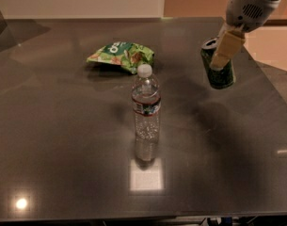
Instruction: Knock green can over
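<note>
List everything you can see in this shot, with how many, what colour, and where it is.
green can: one, dark green with a silver top, far right part of the table, tilted with its top leaning left.
snack bag: one, green with pale markings, crinkled, lying at the far middle of the table.
water bottle: one, clear with a white cap, upright at the table's centre, nearer than the bag.
table: one, dark grey and glossy, fills most of the view.
arm: one, white and grey, comes in from the upper right corner.
gripper: one, beige, at the upper part of the green can, overlapping its front.
</note>
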Available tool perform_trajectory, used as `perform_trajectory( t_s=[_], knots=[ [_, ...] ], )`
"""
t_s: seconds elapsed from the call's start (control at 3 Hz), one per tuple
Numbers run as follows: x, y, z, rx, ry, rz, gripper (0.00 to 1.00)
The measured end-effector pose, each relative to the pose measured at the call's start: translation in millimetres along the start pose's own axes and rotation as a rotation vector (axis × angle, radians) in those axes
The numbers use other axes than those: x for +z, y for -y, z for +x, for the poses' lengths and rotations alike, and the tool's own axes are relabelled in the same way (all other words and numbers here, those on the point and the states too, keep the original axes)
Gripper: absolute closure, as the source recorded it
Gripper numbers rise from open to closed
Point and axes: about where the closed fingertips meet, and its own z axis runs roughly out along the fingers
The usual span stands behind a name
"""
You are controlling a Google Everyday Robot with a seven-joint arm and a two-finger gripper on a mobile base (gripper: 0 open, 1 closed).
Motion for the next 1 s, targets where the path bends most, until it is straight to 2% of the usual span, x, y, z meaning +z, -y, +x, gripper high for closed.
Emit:
perform_trajectory(
  t_s=[0.67,1.0],
  knots=[
    [33.3,-16.0,16.9,-0.057,-0.179,-0.027,0.99],
    [45.4,-20.3,19.1,-0.088,-0.245,-0.034,0.81]
  ],
)
